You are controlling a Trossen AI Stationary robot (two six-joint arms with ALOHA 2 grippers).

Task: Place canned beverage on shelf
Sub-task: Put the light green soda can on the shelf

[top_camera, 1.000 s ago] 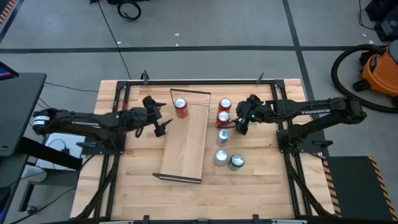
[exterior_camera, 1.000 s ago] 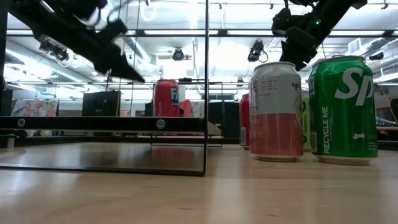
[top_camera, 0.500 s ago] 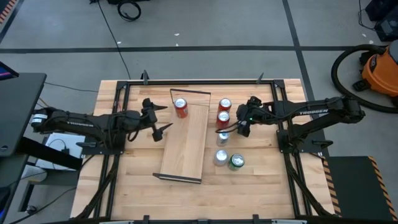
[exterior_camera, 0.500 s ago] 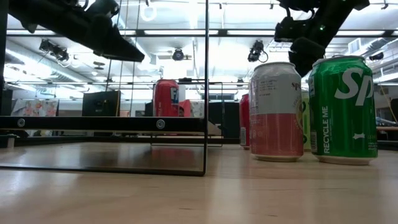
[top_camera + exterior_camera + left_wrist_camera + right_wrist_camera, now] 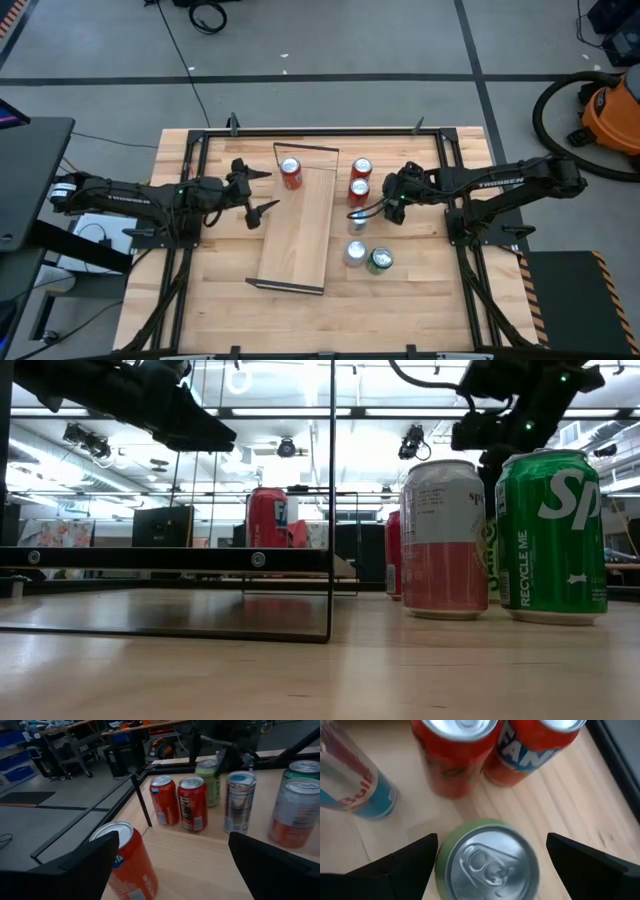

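Canned beverage with the pale green body (image 5: 487, 865) stands right of the shelf (image 5: 297, 230) in the middle of the high view, and I hold my right gripper (image 5: 487, 852) spread above it, ready to grasp, while my left gripper (image 5: 258, 190) waits unclenched by the shelf's left edge.

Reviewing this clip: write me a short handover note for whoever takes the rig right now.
Left gripper: open, empty, hovering beside the shelf, near the red can already standing on its far end.
Right gripper: open, directly above the light green can, not gripping it.
Still on the table right of the shelf: two red cans, a slim blue-and-silver can, a pink-and-white can, a dark green can.
Done: one can shelved. Left: grasp the light green can, then shelve the rest.
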